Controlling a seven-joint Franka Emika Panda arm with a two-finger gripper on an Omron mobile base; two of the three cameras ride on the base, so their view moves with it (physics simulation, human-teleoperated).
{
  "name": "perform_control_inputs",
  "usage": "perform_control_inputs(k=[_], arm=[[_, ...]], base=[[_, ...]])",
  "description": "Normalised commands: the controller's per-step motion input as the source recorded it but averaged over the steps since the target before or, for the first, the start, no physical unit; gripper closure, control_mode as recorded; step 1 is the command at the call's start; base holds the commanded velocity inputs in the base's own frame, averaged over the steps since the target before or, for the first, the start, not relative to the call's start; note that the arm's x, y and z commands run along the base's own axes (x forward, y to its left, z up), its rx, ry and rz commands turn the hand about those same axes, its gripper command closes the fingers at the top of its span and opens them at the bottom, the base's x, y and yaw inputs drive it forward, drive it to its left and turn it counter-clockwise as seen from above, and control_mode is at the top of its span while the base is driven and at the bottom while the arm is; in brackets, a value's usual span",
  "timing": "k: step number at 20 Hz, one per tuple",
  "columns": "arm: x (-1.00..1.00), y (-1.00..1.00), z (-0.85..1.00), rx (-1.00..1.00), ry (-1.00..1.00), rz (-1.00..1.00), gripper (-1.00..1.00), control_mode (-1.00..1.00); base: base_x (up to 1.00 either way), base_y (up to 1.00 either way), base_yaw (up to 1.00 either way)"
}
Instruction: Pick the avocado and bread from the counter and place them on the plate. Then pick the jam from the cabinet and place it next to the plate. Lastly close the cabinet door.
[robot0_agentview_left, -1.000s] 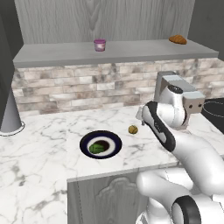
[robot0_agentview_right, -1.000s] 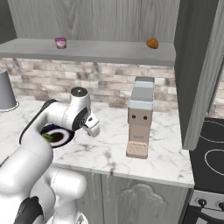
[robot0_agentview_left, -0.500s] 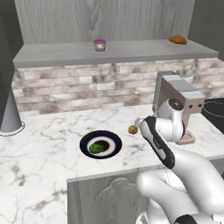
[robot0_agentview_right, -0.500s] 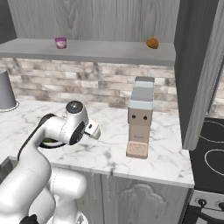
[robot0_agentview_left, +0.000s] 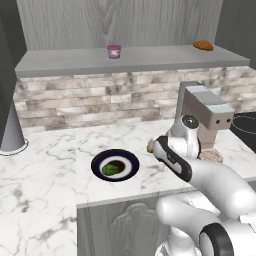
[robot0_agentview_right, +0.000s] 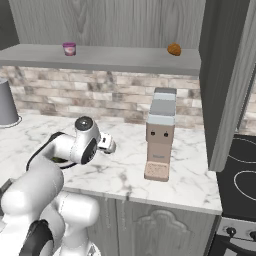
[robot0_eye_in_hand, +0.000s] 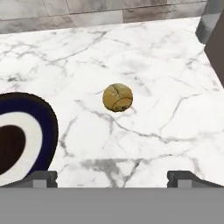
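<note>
**Open jaws lining up above the bread, with the avocado already on the plate**

Left base view: The plate (robot0_agentview_left: 115, 165) is sitting near the front edge of the white marble tabletop (robot0_agentview_left: 50, 170), and the avocado (robot0_agentview_left: 111, 169) is lying on its dark centre. The bread (robot0_agentview_left: 149, 147) is resting on the tabletop just beside the plate, on the side toward the coffee machine (robot0_agentview_left: 206, 120), and is peeking out from behind the white arm. The jam (robot0_agentview_left: 114, 51) is standing on the cabinet shelf (robot0_agentview_left: 65, 60) above the brick backsplash, with a croissant (robot0_agentview_left: 203, 45) lying toward that shelf's far end.

Right base view: The arm is reaching over the middle of the tabletop, between the plate and the coffee machine. The jam and the croissant are sitting well apart on the shelf, and a grey cabinet door (robot0_agentview_right: 227, 85) is standing open past the coffee machine.

Hand view: The gripper (robot0_eye_in_hand: 113, 178) is hovering above the bread with its jaws spread wide and holding nothing; the bread is lying ahead of the tips, roughly centred between them, with the plate rim at the lower left. Judged from this, the step in hand is picking the bread. A good grasp is calling for a straight descent that is keeping the ball centred, since a round ball is likely rolling away if one tip touches first.
</note>
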Motion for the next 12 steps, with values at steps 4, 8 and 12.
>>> perform_control_inputs(k=[4,8,12], arm=[[0.41,0.00,0.00,0.00,0.01,0.20,-1.00,-1.00],[0.32,0.00,0.00,0.00,0.13,0.06,-1.00,-1.00],[0.23,0.07,-0.02,-0.05,0.25,0.00,-1.00,-1.00]], base=[[0.00,0.00,0.00],[0.00,0.00,0.00],[0.00,0.00,0.00]])
